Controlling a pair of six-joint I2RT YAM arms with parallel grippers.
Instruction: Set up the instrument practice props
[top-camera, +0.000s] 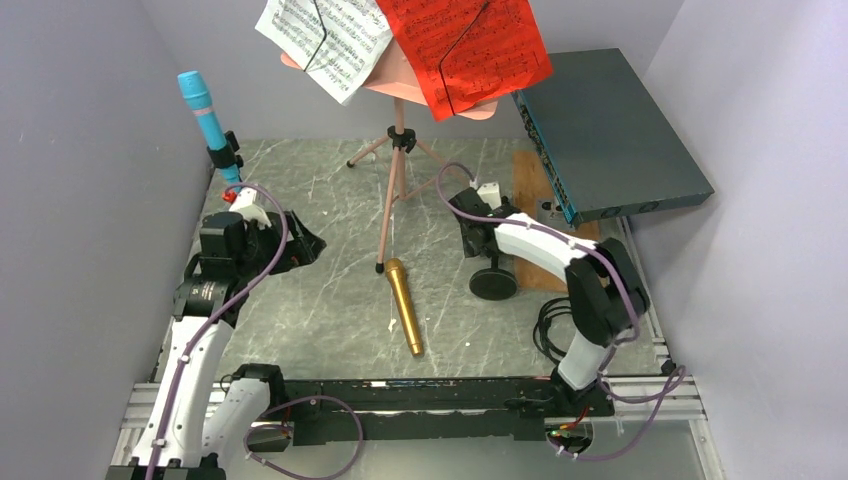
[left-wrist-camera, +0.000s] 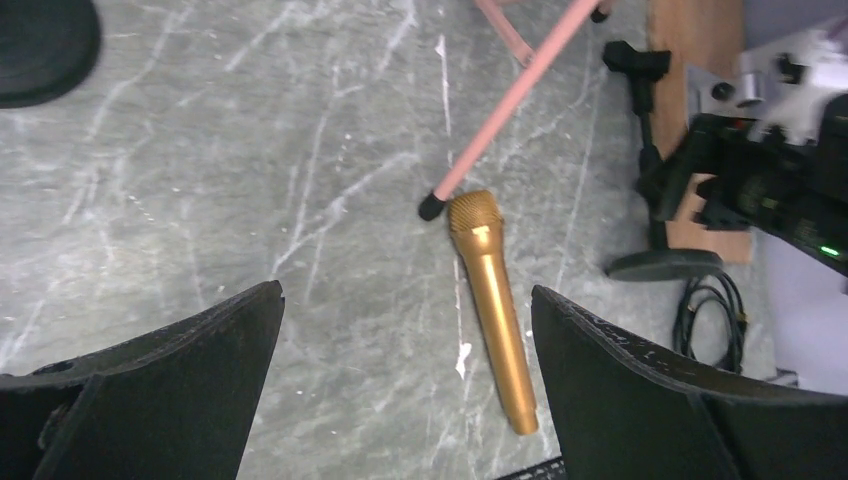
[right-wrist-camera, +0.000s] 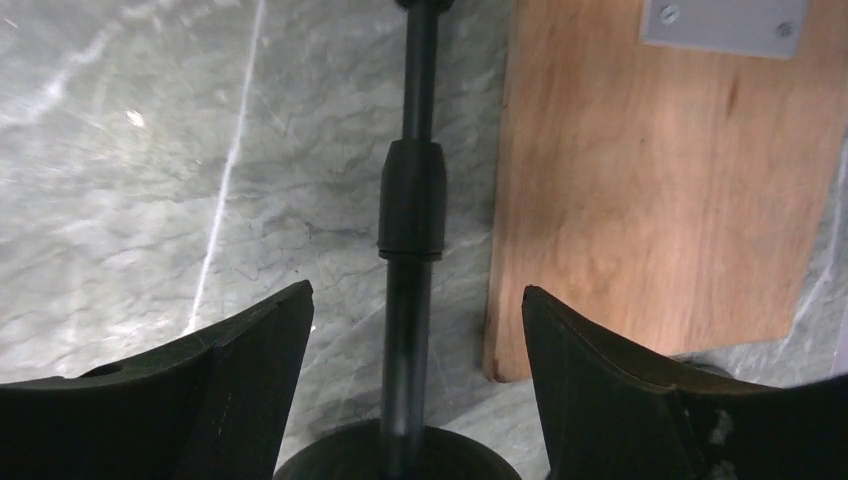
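Nearest the arms, the gold microphone lies flat on the desk, touching nothing but the surface, its head just beside the foot of one leg of the stand. To its right stands a black pole on a round base, with an empty clip at its top in the left wrist view. The right fingers sit spread on either side of this pole, with a gap on both sides, so nothing is pinched yet. A wooden board lies just beside the pole.

On the left, the left fingers are spread wide and empty above the desk. Beyond them the blue microphone sits in the clip of the second pole, leaning a little.

Farther back the pink stand is up on its three legs, carrying the white pages and the red pages. A teal box lies at the far right.

The job looks mostly done: stand, pages and blue microphone are in place. What appears left is mounting the gold microphone on the right pole.
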